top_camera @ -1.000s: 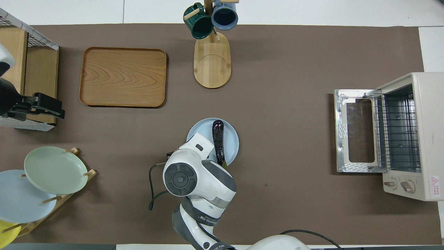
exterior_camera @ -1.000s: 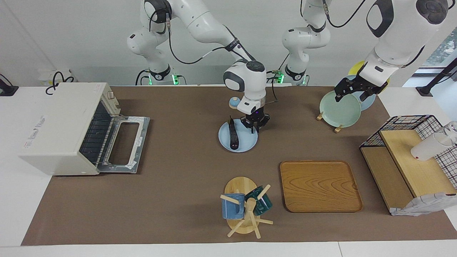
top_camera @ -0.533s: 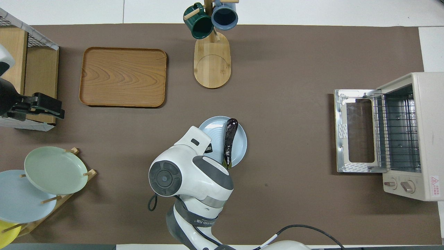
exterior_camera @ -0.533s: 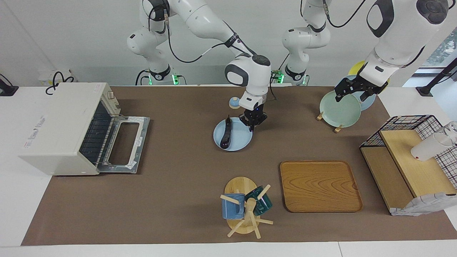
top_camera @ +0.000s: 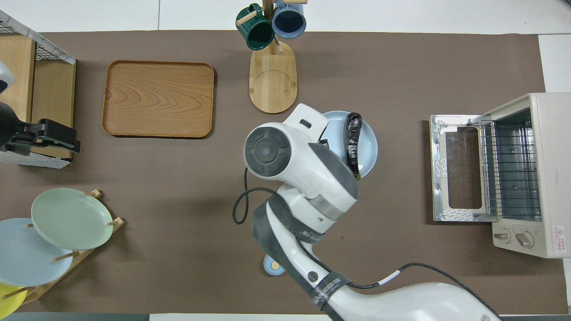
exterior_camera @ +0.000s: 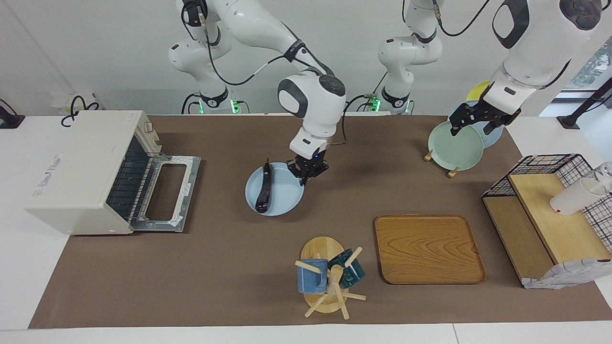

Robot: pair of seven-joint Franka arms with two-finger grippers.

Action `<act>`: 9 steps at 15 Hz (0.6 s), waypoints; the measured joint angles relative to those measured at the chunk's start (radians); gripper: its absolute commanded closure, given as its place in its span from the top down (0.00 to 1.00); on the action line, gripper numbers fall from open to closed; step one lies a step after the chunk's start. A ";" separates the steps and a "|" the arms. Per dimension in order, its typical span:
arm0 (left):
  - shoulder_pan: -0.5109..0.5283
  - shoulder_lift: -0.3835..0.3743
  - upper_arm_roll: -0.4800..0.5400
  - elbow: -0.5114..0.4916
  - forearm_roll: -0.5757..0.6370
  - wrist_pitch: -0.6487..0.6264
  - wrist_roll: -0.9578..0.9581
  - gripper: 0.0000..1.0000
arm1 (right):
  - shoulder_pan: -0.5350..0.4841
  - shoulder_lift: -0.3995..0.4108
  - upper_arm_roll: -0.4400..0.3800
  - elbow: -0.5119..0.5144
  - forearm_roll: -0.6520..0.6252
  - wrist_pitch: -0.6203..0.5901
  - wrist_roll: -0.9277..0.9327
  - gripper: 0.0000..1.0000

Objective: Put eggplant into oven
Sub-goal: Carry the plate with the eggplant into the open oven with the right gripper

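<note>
Brown table mat: right gripper (exterior_camera: 309, 172) pinches the plate (exterior_camera: 282, 198) bearing the eggplant (exterior_camera: 264, 192), carrying it; next, toward the open oven (exterior_camera: 91, 174).

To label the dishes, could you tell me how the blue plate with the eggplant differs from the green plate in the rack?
The blue plate lies level, carries the eggplant and is gripped at its rim by the right gripper; the green plate leans in its rack, bare, ungripped. Both are round.

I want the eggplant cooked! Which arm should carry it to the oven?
The right arm. Its tool grips the blue plate holding the eggplant, beside the open oven. The left tool waits over the plate rack.
</note>
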 measured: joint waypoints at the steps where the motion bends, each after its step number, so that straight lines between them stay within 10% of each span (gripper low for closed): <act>1: 0.001 0.000 0.001 0.000 0.000 0.000 0.000 1.00 | -0.050 -0.030 0.000 -0.014 0.000 -0.016 -0.050 0.00; 9: 0.001 0.000 0.001 0.000 0.000 0.000 0.000 1.00 | -0.356 -0.223 -0.003 -0.319 0.000 0.013 -0.129 0.00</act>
